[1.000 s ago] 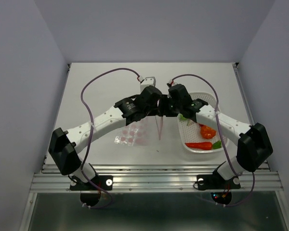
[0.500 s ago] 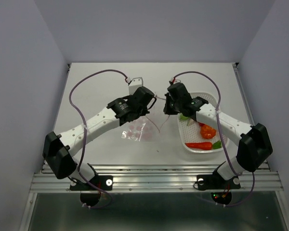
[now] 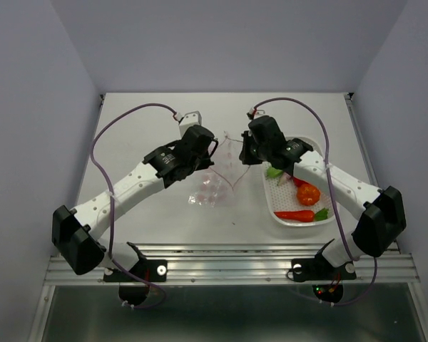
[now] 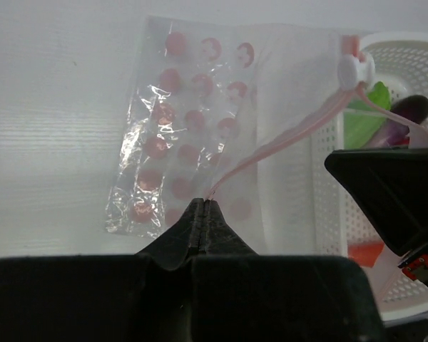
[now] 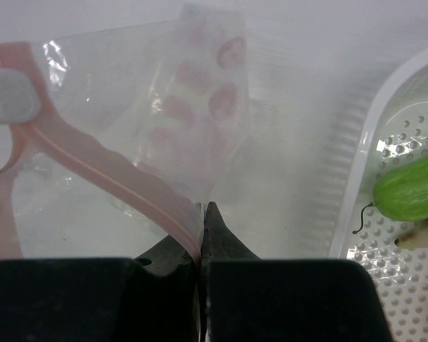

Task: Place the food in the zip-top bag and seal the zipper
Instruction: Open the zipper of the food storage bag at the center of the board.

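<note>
I see the zip-top bag (image 3: 212,189) at centre frame, mouth spread. Its zipper (image 4: 292,132) is pinched one side by my left gripper (image 4: 202,208), the other by my right gripper (image 5: 203,210). The food (image 3: 308,194) sits in the white basket (image 3: 277,191), right of centre.

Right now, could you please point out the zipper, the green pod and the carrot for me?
zipper (image 5: 107,174): right wrist view, midway along the pink strip.
green pod (image 5: 410,194): right wrist view, middle of its body.
carrot (image 3: 294,214): top external view, on its orange-red body.
</note>
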You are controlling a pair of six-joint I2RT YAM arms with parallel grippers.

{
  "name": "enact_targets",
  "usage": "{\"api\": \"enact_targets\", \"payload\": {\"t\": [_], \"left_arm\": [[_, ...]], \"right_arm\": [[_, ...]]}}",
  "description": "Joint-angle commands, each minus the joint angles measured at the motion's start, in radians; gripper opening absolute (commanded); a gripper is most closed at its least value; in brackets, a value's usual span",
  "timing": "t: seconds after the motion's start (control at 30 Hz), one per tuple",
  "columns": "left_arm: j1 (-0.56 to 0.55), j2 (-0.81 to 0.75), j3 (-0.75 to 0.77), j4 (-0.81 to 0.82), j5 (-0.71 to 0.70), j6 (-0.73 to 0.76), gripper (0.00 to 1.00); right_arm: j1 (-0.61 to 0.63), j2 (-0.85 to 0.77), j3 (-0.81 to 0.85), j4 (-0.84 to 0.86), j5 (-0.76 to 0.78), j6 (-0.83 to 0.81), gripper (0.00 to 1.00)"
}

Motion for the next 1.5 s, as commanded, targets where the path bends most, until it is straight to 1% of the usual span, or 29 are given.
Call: {"api": "enact_targets", "payload": {"t": [0.0, 0.03, 0.07, 0.1, 0.13, 0.17, 0.2, 0.3, 0.37, 0.43, 0.5, 0.6, 0.67, 0.77, 0.8, 0.9, 0.93, 0.97, 1.0, 1.1, 1.13, 1.23, 1.3, 1.33, 1.4, 1.47], "left_arm": [[0.005, 0.007, -0.001, 0.112, 0.13, 0.058, 0.0], [0.005, 0.013, 0.005, 0.118, 0.139, 0.058, 0.01], [0.003, 0.019, 0.011, 0.118, 0.142, 0.058, 0.05], [0.003, 0.03, 0.021, 0.115, 0.144, 0.061, 0.17], [0.002, 0.033, 0.024, 0.113, 0.144, 0.061, 0.24], [0.002, 0.035, 0.025, 0.112, 0.15, 0.061, 0.34], [-0.003, 0.038, 0.024, 0.113, 0.154, 0.064, 0.51], [-0.007, 0.033, 0.013, 0.135, 0.171, 0.058, 0.76], [-0.007, 0.028, 0.005, 0.15, 0.202, 0.057, 0.83], [-0.009, 0.021, 0.004, 0.158, 0.213, 0.049, 0.84], [-0.011, 0.013, -0.005, 0.178, 0.213, 0.041, 0.88], [-0.011, 0.031, 0.001, 0.173, 0.197, 0.037, 0.87], [-0.011, 0.054, 0.015, 0.15, 0.174, 0.031, 0.81], [-0.011, 0.114, 0.047, 0.106, 0.131, 0.028, 0.53], [-0.011, 0.125, 0.054, 0.095, 0.127, 0.026, 0.4], [-0.011, 0.137, 0.084, 0.051, 0.11, 0.02, 0.18], [-0.011, 0.134, 0.085, 0.031, 0.102, 0.02, 0.13], [-0.011, 0.131, 0.088, 0.02, 0.093, 0.018, 0.11], [-0.009, 0.121, 0.093, -0.009, 0.069, 0.02, 0.11], [-0.007, 0.098, 0.117, -0.07, 0.009, 0.012, 0.09], [-0.006, 0.091, 0.125, -0.115, -0.007, 0.012, 0.09], [0.019, 0.058, 0.145, -0.202, -0.068, 0.009, 0.09], [0.06, 0.03, 0.148, -0.251, -0.091, 0.014, 0.09], [0.074, 0.019, 0.148, -0.261, -0.094, 0.017, 0.09], [0.118, -0.005, 0.163, -0.279, -0.094, 0.044, 0.09], [0.135, -0.01, 0.205, -0.29, -0.1, 0.066, 0.06]], "right_arm": [[0.032, 0.011, 0.095, -0.012, -0.018, -0.027, 0.01], [0.033, 0.017, 0.106, -0.018, -0.006, -0.027, 0.01], [0.033, 0.023, 0.114, -0.023, -0.001, -0.025, 0.01], [0.042, 0.025, 0.123, -0.035, 0.014, -0.013, 0.01], [0.042, 0.028, 0.137, -0.042, 0.043, -0.01, 0.01], [0.042, 0.028, 0.143, -0.046, 0.054, -0.007, 0.01], [0.042, 0.028, 0.148, -0.052, 0.065, 0.001, 0.01], [0.051, 0.028, 0.157, -0.052, 0.063, 0.007, 0.01], [0.06, 0.036, 0.158, -0.052, 0.065, 0.01, 0.01], [0.06, 0.04, 0.157, -0.052, 0.066, 0.013, 0.01], [0.071, 0.039, 0.149, -0.039, 0.056, 0.012, 0.01], [0.081, 0.022, 0.142, -0.014, 0.028, 0.004, 0.01], [0.082, 0.014, 0.143, -0.011, 0.013, -0.005, 0.01], [0.082, -0.019, 0.125, 0.02, -0.019, -0.013, 0.01], [0.082, -0.03, 0.12, 0.023, -0.019, -0.014, 0.01], [0.082, -0.056, 0.117, 0.006, 0.036, -0.014, 0.01], [0.082, -0.059, 0.119, -0.006, 0.094, -0.019, 0.01], [0.082, -0.061, 0.132, -0.018, 0.126, -0.022, 0.01], [0.082, -0.056, 0.142, -0.052, 0.193, -0.03, 0.01], [0.069, -0.03, 0.181, -0.119, 0.304, -0.042, 0.01], [0.057, -0.021, 0.194, -0.14, 0.374, -0.042, 0.01], [-0.022, 0.011, 0.232, -0.195, 0.456, -0.034, 0.01], [-0.084, 0.02, 0.255, -0.204, 0.522, -0.04, 0.01], [-0.098, 0.022, 0.264, -0.204, 0.522, -0.045, 0.01], [-0.107, 0.03, 0.312, -0.203, 0.569, -0.072, 0.01], [-0.107, 0.039, 0.35, -0.197, 0.535, -0.086, 0.01]]}}
